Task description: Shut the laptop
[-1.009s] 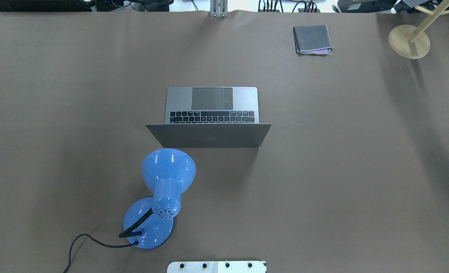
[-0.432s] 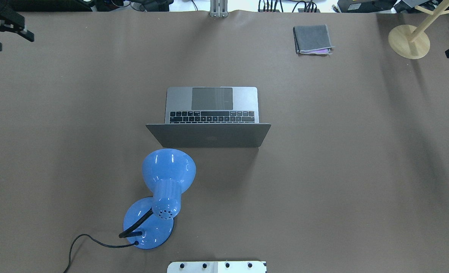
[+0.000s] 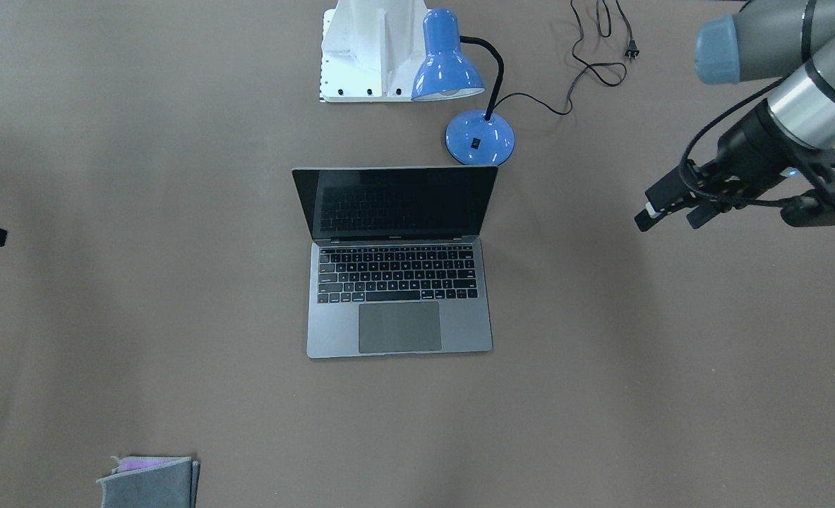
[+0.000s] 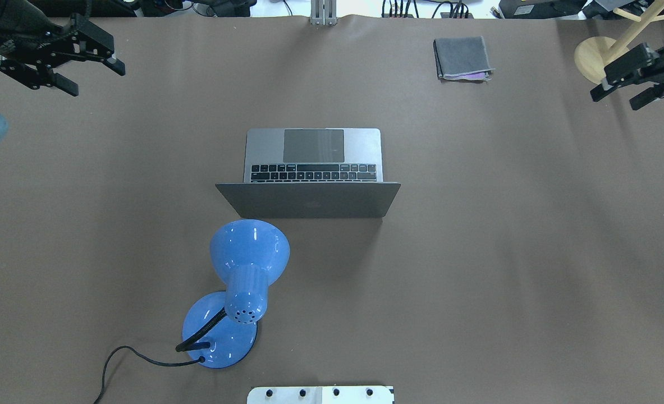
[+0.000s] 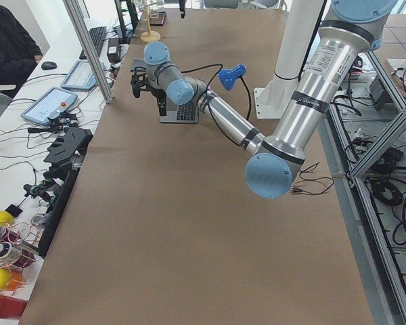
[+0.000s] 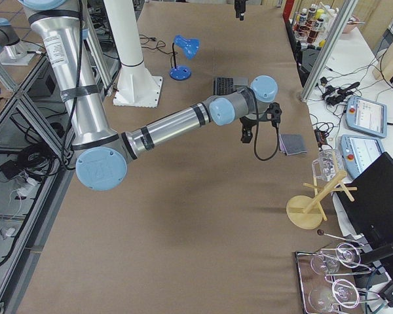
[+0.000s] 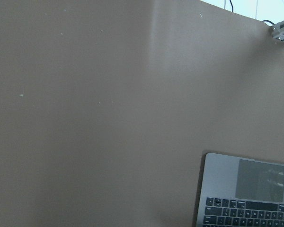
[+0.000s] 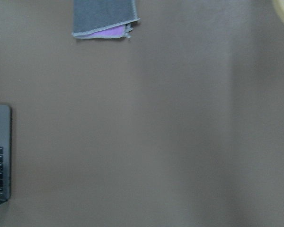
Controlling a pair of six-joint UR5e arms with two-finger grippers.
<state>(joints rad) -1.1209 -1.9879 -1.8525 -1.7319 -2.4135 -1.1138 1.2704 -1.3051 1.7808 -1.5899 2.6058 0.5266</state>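
The space-grey laptop (image 4: 314,154) stands open in the middle of the table, its lid (image 4: 309,200) upright on the robot's side and its dark screen (image 3: 396,201) facing away. My left gripper (image 4: 95,78) is open and empty, high over the far left corner, well apart from the laptop; it also shows in the front view (image 3: 671,217). My right gripper (image 4: 618,100) is open and empty over the far right edge. The left wrist view shows the laptop's trackpad corner (image 7: 246,194); the right wrist view shows its side edge (image 8: 0,151).
A blue desk lamp (image 4: 242,280) stands just behind the laptop lid on the robot's side, its cord trailing left. A folded grey cloth (image 4: 462,58) lies at the far right. A wooden stand (image 4: 604,62) is near the right gripper. The white base plate (image 4: 320,395) is at the near edge.
Both grippers have come into the overhead view from the far corners and moved inward towards the middle. The laptop and lamp have not moved.
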